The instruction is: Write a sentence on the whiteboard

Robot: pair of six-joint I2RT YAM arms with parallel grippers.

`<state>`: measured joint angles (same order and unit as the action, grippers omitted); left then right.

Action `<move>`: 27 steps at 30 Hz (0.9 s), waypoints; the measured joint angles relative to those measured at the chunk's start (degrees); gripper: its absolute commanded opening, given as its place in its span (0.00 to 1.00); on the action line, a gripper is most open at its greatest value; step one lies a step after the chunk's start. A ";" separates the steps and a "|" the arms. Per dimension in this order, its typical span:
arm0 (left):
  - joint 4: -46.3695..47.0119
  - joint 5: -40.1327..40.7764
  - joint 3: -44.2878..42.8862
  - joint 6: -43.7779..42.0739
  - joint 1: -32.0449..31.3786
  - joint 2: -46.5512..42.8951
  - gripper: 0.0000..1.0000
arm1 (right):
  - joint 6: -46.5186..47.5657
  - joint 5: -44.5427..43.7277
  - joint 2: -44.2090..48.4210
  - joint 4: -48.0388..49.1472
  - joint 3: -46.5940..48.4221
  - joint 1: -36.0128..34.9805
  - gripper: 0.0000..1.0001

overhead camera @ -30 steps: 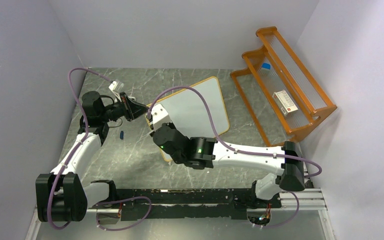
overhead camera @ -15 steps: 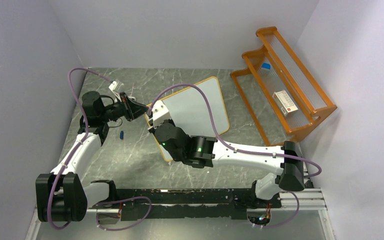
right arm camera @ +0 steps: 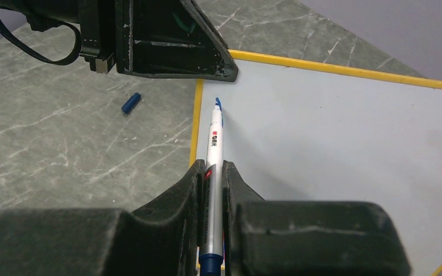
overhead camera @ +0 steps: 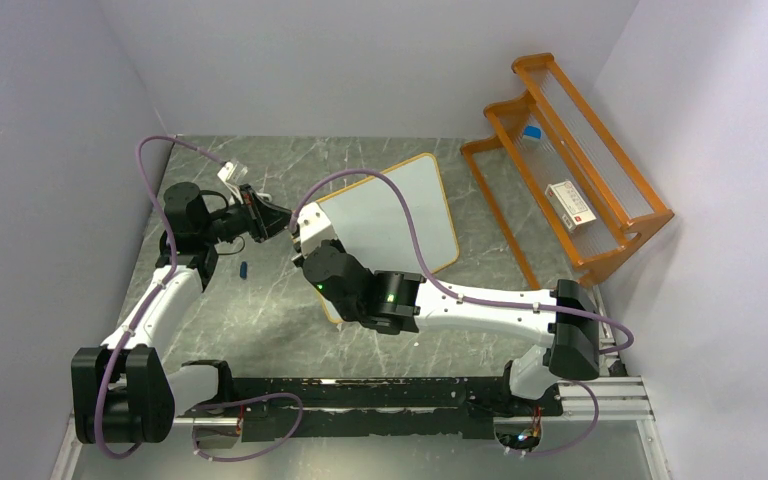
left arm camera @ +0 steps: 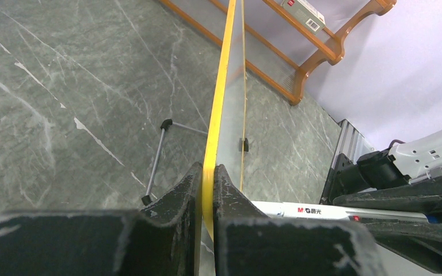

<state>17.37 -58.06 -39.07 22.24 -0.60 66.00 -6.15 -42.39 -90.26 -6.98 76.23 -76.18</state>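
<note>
The whiteboard (overhead camera: 390, 215) stands tilted on the marble table, white face with a yellow frame. My left gripper (overhead camera: 285, 222) is shut on its left edge; the left wrist view shows the yellow frame (left arm camera: 221, 80) pinched between the black fingers (left arm camera: 207, 172). My right gripper (right arm camera: 211, 169) is shut on a silver marker (right arm camera: 213, 144). The marker's blue tip (right arm camera: 218, 103) is at the board's (right arm camera: 334, 138) upper left corner, just below the left gripper (right arm camera: 172, 40). The board's face is blank; no sentence is in view.
A blue marker cap (overhead camera: 245, 269) lies on the table left of the board, also in the right wrist view (right arm camera: 130, 103). An orange wooden rack (overhead camera: 570, 170) at the right holds a small box (overhead camera: 570, 203) and a blue-capped bottle (overhead camera: 532, 133). The board's thin stand leg (left arm camera: 155, 158) rests behind it.
My right arm has shifted a little to the left with the marker, toward the board's upper left corner. The left arm and the board have stayed still.
</note>
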 measured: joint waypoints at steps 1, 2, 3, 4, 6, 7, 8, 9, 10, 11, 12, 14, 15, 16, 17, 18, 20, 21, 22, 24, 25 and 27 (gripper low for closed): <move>0.00 0.00 0.00 -0.02 0.00 0.00 0.05 | 0.00 -0.02 0.00 0.04 0.00 0.02 0.00; 0.00 0.00 0.00 0.00 0.00 -0.02 0.05 | 0.00 -0.02 0.00 0.09 0.00 0.04 0.00; 0.00 0.00 0.00 -0.02 0.00 0.00 0.05 | 0.00 -0.02 0.00 0.11 0.00 0.07 0.00; 0.00 0.00 0.00 0.00 0.00 0.00 0.05 | 0.00 -0.04 0.00 0.15 0.00 0.07 0.00; 0.00 0.00 0.00 -0.02 0.00 0.00 0.05 | 0.02 -0.02 0.00 0.26 0.00 0.11 0.00; 0.00 0.00 0.00 -0.02 0.00 0.00 0.05 | 0.00 -0.02 0.00 0.26 0.00 0.11 0.00; 0.00 0.00 0.00 -0.02 0.00 0.00 0.05 | 0.00 0.00 0.00 0.28 0.00 0.17 0.00; 0.00 0.00 0.00 -0.02 0.00 0.00 0.05 | 0.00 0.00 -0.02 0.28 0.00 0.22 0.00; 0.00 0.00 0.00 -0.02 0.00 0.00 0.05 | 0.02 0.02 -0.04 0.28 0.00 0.28 0.00; 0.00 0.00 0.00 -0.02 0.00 0.00 0.05 | 0.02 0.02 -0.13 0.35 0.00 0.37 0.00; 0.00 0.00 0.00 0.00 0.00 0.00 0.05 | 0.02 0.02 -0.26 0.42 0.00 0.44 0.00; 0.00 0.00 0.00 -0.02 0.00 0.00 0.05 | 0.04 0.07 -0.61 0.50 0.00 0.57 0.00; 0.00 0.00 0.00 -0.02 0.00 0.00 0.05 | 0.04 0.17 -0.72 0.50 0.00 0.61 0.00; 0.00 0.00 0.00 -0.02 0.00 0.00 0.05 | 0.07 0.28 -0.87 0.55 0.00 0.68 0.00; -0.02 0.02 0.00 -0.02 0.00 0.00 0.05 | 0.07 0.35 -0.92 0.61 0.00 0.70 0.00; -0.02 0.02 0.00 -0.02 0.00 0.00 0.05 | 0.09 0.39 -0.96 0.68 0.00 0.72 0.00; -0.02 0.02 0.00 -0.02 0.00 0.00 0.05 | 0.15 0.42 -0.96 0.74 0.00 0.74 0.00; -0.02 0.02 0.00 -0.02 0.00 0.00 0.05 | 0.20 0.42 -0.96 0.81 0.00 0.74 0.00; 0.00 0.02 0.00 -0.04 0.00 0.00 0.05 | 0.22 0.42 -0.96 0.92 0.00 0.76 0.00; -0.02 0.02 0.00 -0.04 0.00 0.00 0.05 | 0.26 0.50 -0.96 1.18 0.00 0.83 0.00; -0.02 0.02 0.00 -0.04 0.00 0.00 0.05 | 0.26 0.57 -0.96 1.25 0.00 0.87 0.00; -0.02 0.04 0.00 -0.09 -0.02 0.00 0.05 | 0.28 0.61 -0.96 1.46 0.00 0.98 0.00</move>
<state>17.34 -58.02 -39.07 22.15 -0.62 66.00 -5.87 -41.78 -91.22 -5.52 76.23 -75.20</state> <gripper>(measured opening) 0.113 0.155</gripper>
